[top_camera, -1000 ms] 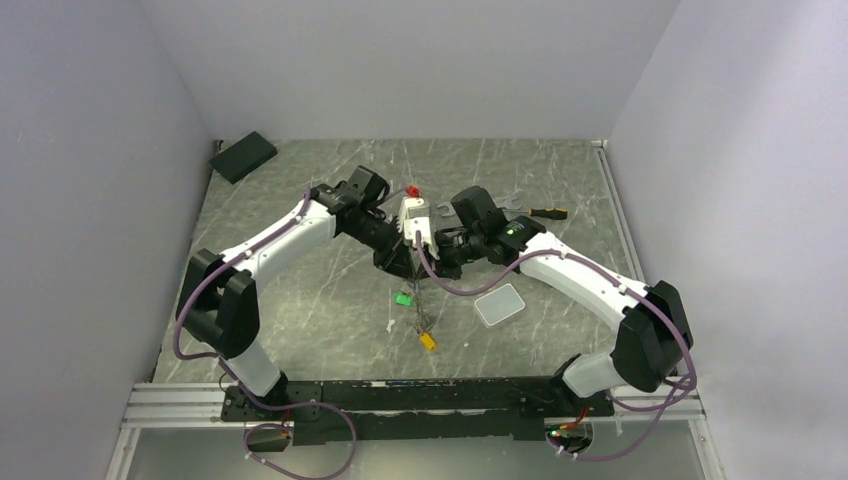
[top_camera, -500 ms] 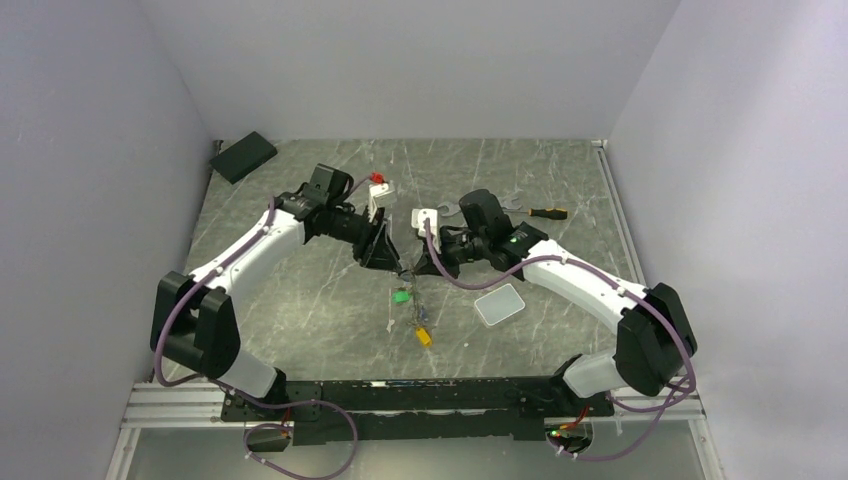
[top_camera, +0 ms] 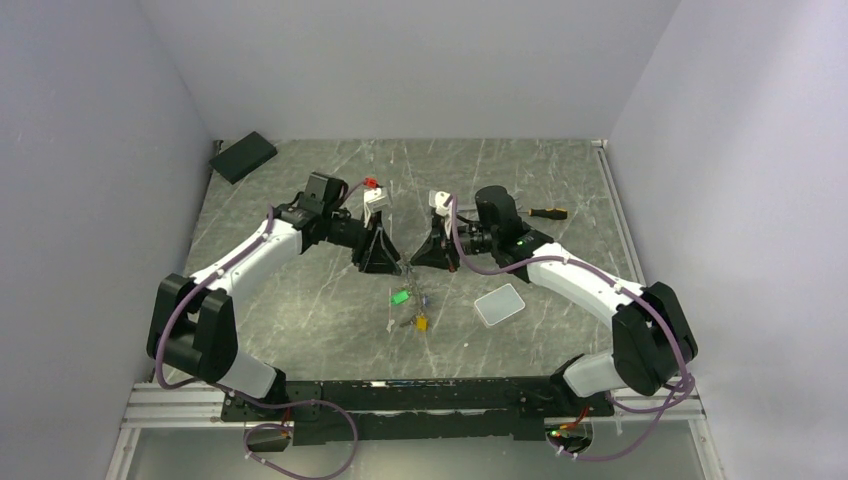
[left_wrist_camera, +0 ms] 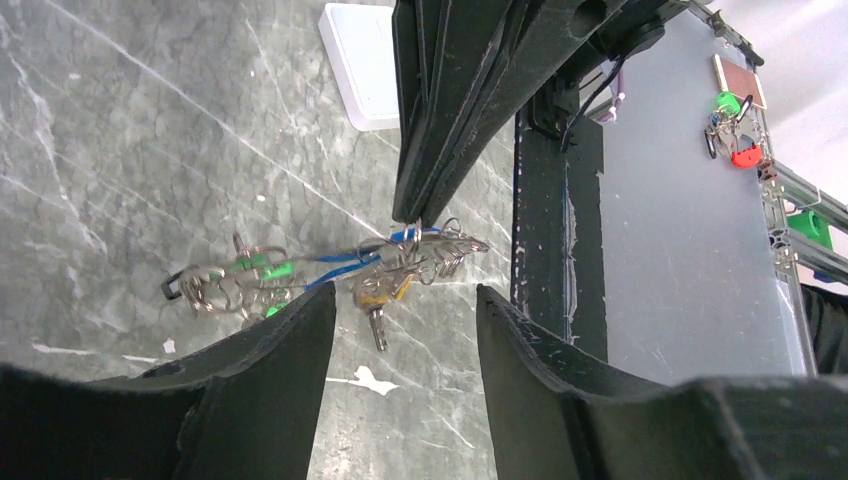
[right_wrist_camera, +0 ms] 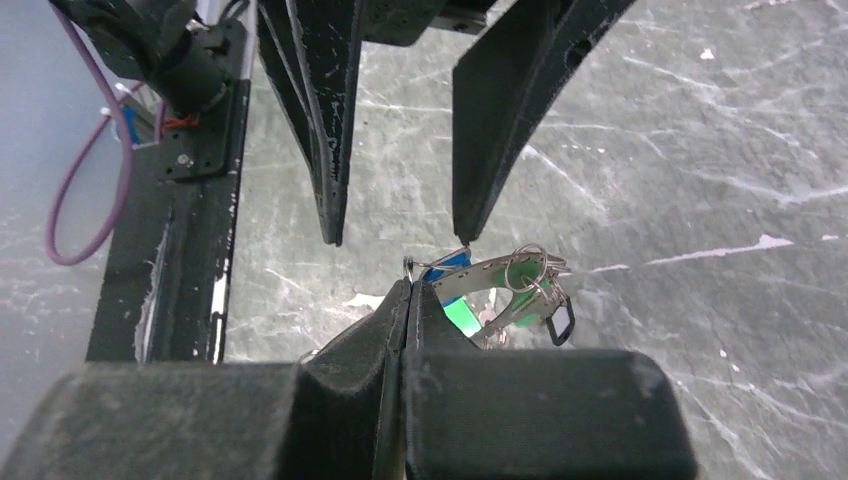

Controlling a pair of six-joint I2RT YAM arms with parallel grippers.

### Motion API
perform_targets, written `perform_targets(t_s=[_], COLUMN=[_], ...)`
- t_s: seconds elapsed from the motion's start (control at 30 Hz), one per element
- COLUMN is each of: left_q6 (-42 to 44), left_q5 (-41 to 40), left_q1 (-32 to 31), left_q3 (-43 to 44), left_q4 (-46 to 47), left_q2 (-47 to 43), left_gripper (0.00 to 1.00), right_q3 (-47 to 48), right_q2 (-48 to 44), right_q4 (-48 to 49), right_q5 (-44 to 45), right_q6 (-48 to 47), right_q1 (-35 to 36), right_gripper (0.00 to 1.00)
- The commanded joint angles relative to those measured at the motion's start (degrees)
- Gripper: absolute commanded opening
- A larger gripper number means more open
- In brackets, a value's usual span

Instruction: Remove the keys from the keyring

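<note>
My right gripper is shut on the thin wire of the keyring, pinching it at the fingertips. The keys, silver with green, blue and yellow tags, trail from that wire down toward the table; from above they show as a small cluster between the two arms. A black-and-white tag hangs at the far end. My left gripper is open just short of the bundle, its fingers apart with nothing between them. Seen from above, the left gripper faces the right gripper tip to tip.
A grey rounded square pad lies to the right of the keys. A black box sits at the back left corner and a screwdriver behind the right arm. The black base rail runs along the near edge.
My left gripper has opened and drawn back to the left, away from the right gripper. The right gripper has stayed shut on the ring and shifted slightly up and back.
</note>
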Motion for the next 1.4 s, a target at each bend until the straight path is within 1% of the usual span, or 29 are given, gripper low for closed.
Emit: perform_targets(t_s=[0.0,0.1,0.2,0.3,0.43,0.6,0.67,0.73,0.8,0.87,0.9,0.97,1.17,1.37], left_q6=[1.6,2.8,5.0,6.2,7.5,9.4,9.2,8.8,8.7,8.6,8.3,7.7,5.8,5.7], left_q5=[4.3,3.9,4.6,4.7,6.3,7.0,7.3,7.7,7.8,7.7,7.2,6.8,3.9,0.0], left_q1=[0.0,0.0,0.1,0.0,0.0,-0.1,-0.1,-0.3,-0.4,-0.7,-0.9,-1.2,-3.5,-4.6], left_q3=[-0.6,-0.7,-0.7,-0.9,-1.3,-1.4,-1.6,-1.7,-1.7,-1.7,-1.7,-1.8,-3.0,-3.7], left_q4=[5.6,6.8,6.1,5.9,4.7,1.9,2.2,2.6,2.7,2.7,2.8,3.4,5.4,5.2], left_q2=[-1.0,-0.4,-0.2,-0.3,-0.6,-1.2,-1.3,-1.2,-1.1,-0.9,-0.8,-0.5,0.9,2.1], left_gripper=[0.60,0.63,0.63,0.62,0.55,0.39,0.30,0.18,0.08,0.01,0.00,0.00,0.00,0.00], right_q3=[-0.6,-0.9,-0.8,-0.7,-0.8,-1.3,-1.4,-1.4,-1.5,-1.6,-1.7,-2.0,-2.4,-2.9], right_q2=[-0.5,-0.2,-0.2,-0.1,0.1,0.3,0.4,0.4,0.4,0.5,0.5,0.5,0.6,0.2], right_q4=[9.4,10.1,9.8,9.7,10.4,13.8,14.6,15.3,15.7,16.4,16.9,18.0,20.2,21.9], right_q5=[-5.7,-6.8,-7.5,-8.2,-6.6,-6.3,-6.4,-6.4,-6.2,-6.0,-5.9,-5.9,-5.7,-5.9], right_q6=[4.7,5.1,4.8,4.8,5.8,10.0,11.0,11.6,12.0,12.6,12.8,14.8,16.8,18.3], right_q1=[-0.4,-0.4,-0.4,-0.5,-0.7,-1.5,-1.6,-1.6,-1.6,-1.9,-2.0,-2.1,-2.7,-3.7], right_gripper=[0.00,0.00,0.00,0.00,0.00,0.00,0.00,0.00,0.00,0.00,0.00,0.00,0.00,0.00])
